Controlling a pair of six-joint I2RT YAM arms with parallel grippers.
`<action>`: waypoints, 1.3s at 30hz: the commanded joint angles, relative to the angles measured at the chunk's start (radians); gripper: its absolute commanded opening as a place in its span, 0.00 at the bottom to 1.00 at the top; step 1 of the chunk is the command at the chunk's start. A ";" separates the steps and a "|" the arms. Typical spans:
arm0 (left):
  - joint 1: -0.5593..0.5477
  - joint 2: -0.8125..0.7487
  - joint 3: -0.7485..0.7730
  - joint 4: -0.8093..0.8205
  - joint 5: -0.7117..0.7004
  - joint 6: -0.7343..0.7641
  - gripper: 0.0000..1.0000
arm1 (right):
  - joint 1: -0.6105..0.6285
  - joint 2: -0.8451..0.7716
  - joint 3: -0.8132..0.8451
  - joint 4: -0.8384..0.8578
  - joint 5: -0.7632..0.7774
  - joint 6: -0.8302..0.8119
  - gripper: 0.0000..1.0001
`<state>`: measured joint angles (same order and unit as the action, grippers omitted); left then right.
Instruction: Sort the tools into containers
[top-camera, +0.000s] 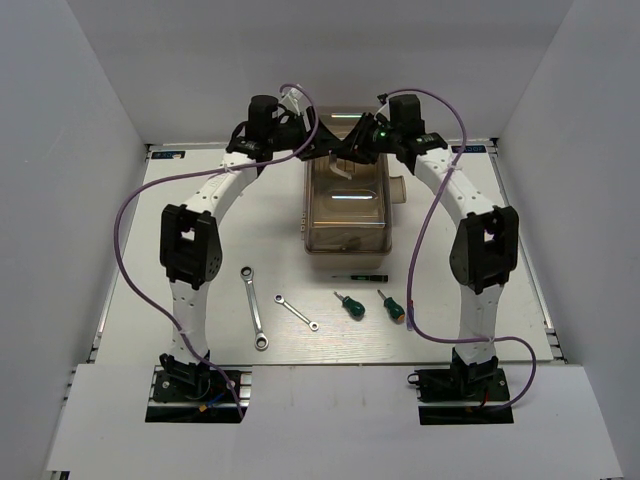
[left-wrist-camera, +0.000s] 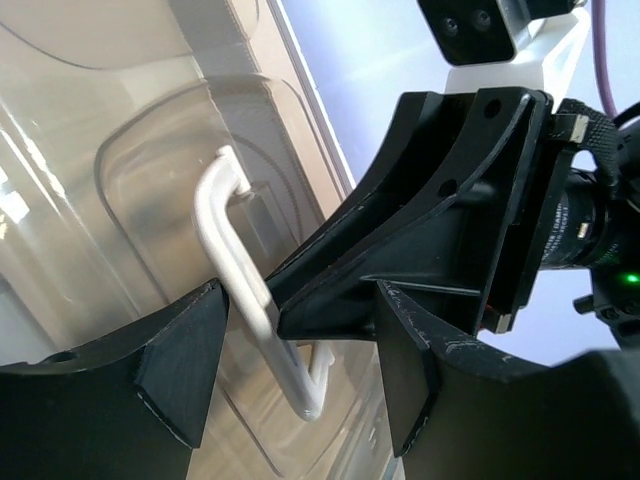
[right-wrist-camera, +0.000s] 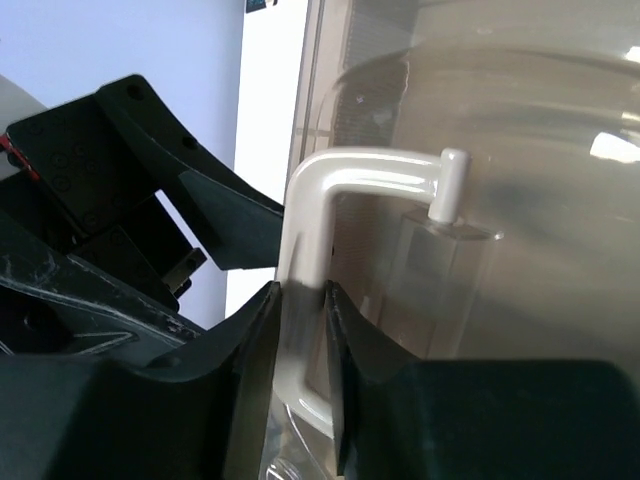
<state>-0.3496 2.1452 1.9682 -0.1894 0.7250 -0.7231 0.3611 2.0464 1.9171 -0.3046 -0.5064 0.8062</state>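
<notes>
The toolbox (top-camera: 345, 215) with its translucent brownish lid stands closed at the table's middle. My right gripper (right-wrist-camera: 300, 335) is slightly open around its pale handle (right-wrist-camera: 310, 215) over the box's far end (top-camera: 352, 155). My left gripper (left-wrist-camera: 300, 375) is open, its jaws standing wide on either side of the handle (left-wrist-camera: 225, 240) and of the right gripper's finger (left-wrist-camera: 400, 250). In front of the box lie the long wrench (top-camera: 253, 305), the short wrench (top-camera: 296, 311), two green-handled screwdrivers (top-camera: 349, 304) (top-camera: 391, 306) and a slim dark tool (top-camera: 352, 275). The blue-handled screwdriver lies partly behind the right purple cable, and the beige trays are not in view.
White walls close in the table on the left, back and right. Purple cables (top-camera: 125, 240) loop out beside both arms. A pale latch part (top-camera: 401, 187) sticks out of the toolbox's right side.
</notes>
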 joint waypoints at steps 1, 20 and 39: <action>-0.006 0.021 0.027 -0.084 0.011 0.008 0.70 | 0.006 -0.086 -0.013 0.082 -0.076 0.021 0.33; -0.034 0.039 0.018 -0.113 -0.007 -0.001 0.69 | -0.074 -0.196 -0.134 0.061 -0.081 -0.061 0.61; -0.063 0.068 0.079 -0.298 -0.144 0.076 0.24 | -0.309 -0.230 -0.269 -0.139 0.069 -0.413 0.70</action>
<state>-0.4004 2.1715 2.0342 -0.3683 0.6273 -0.6960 0.0788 1.8019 1.6844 -0.4072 -0.3965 0.4725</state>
